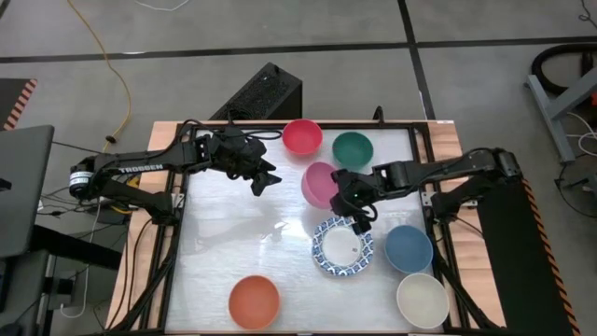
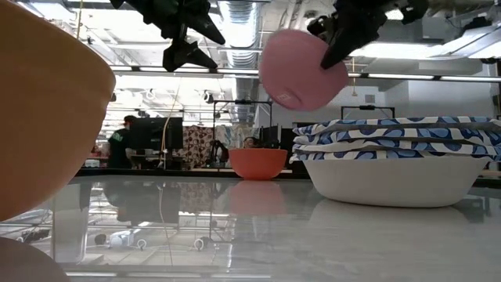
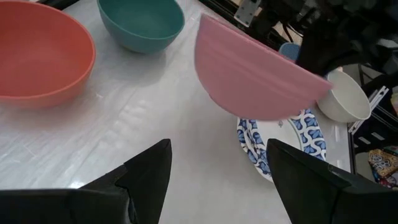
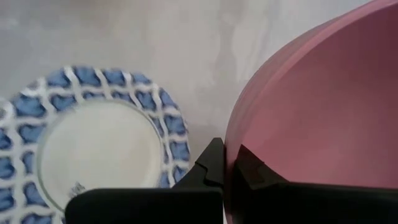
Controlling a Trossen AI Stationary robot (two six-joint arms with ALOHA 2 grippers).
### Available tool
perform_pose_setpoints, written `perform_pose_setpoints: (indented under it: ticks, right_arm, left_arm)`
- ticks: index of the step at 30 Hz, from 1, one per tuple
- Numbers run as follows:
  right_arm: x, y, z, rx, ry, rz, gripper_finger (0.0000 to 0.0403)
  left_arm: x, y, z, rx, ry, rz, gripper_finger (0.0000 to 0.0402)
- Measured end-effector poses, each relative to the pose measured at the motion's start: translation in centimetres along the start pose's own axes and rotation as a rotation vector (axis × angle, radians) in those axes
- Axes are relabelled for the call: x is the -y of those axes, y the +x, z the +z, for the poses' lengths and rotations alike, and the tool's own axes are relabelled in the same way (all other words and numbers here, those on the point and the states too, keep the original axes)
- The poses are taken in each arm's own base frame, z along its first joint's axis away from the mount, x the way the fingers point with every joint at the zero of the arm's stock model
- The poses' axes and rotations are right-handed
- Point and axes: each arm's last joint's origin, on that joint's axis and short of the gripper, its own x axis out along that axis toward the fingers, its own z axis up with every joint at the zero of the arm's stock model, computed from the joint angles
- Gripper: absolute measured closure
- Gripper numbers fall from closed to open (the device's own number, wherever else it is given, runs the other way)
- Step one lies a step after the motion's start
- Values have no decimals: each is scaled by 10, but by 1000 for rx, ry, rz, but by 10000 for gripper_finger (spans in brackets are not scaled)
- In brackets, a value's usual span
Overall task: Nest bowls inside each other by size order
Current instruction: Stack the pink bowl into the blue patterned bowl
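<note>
The right gripper (image 1: 347, 189) is clamped on the rim of the pink bowl (image 1: 320, 183), holding it tilted in the air, clear of the table (image 1: 233, 243); in the right wrist view one finger sits inside the rim and one outside. The pink bowl hangs just above and beside the stack of patterned bowls (image 1: 342, 247), on the stack's far side. That stack is wide and shallow, with blue-and-white rims and a smooth white centre. Beyond the pink bowl stand the red bowl (image 1: 302, 135) and the teal bowl (image 1: 353, 149), close together near the table's far edge. The blue bowl (image 1: 409, 248) sits just beside the stack, on its right, with the cream bowl (image 1: 423, 299) next to it towards the near edge. The orange bowl (image 1: 254, 301) stands alone, well apart from the stack, on its near left. The left gripper (image 1: 264, 177) hovers to the left of the pink bowl, fingers spread wide and empty. The plain bowls are round, deep and matte; the tabletop is glossy white and mirrors the room.
</note>
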Motion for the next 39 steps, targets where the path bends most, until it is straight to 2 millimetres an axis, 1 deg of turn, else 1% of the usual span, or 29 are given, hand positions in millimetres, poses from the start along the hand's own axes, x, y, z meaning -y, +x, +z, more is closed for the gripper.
perform_pose_setpoints:
  ticks: [5,19,24,31,36,39]
  right_arm:
    - [-5,0,7,59,-16,7,389]
    - [-31,-2,14,92,-72,134,389]
    - [-43,-4,14,62,-46,174,389]
    - [-67,-8,10,-3,-96,236,389]
    - [-79,-10,8,-47,-70,237,389]
    - [-87,-12,7,-74,-93,221,389]
  left_arm:
    - [0,0,0,0,0,0,150]
    - [1,0,0,-13,0,-24,150]
    - [0,0,-1,-19,9,-22,150]
    - [1,0,-1,-21,18,-27,150]
    - [0,0,-2,-29,35,-24,150]
    - [-1,0,-3,-44,36,-18,150]
